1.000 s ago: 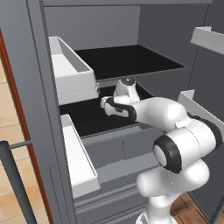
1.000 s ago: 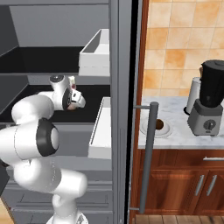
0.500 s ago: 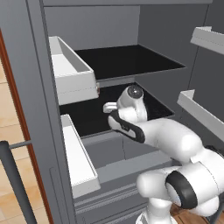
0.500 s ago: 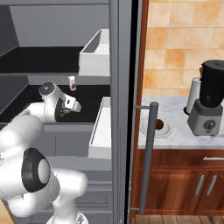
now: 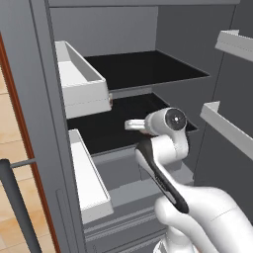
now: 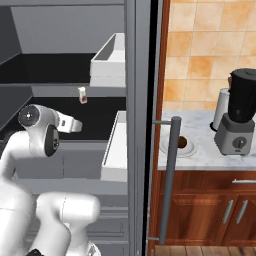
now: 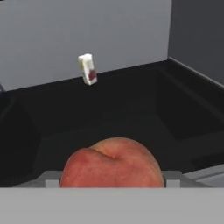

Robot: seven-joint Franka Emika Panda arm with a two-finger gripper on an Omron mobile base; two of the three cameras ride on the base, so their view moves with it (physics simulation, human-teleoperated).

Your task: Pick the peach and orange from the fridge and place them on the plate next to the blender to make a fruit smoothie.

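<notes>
Change: since a second ago I see the arm has folded lower and the hand now points along the middle black shelf (image 5: 104,129) of the fridge (image 5: 44,99).
Fingers: (image 6: 75,126) closed on the peach (image 7: 113,162), which fills the bottom of the hand view.
Orange: (image 6: 182,142) lies on the plate (image 6: 169,148).
Plate: on the bench (image 6: 202,159), just beside the blender (image 6: 239,120).
Small bottle: (image 7: 88,68) stands at the shelf's back.

A black fridge shelf (image 7: 131,113) bears a small cream bottle (image 7: 88,68) far back. The marbled grey counter (image 6: 200,157) carries a round white plate (image 6: 170,146), a black-jarred blender (image 6: 239,120) and a white cylinder (image 6: 220,108).
</notes>
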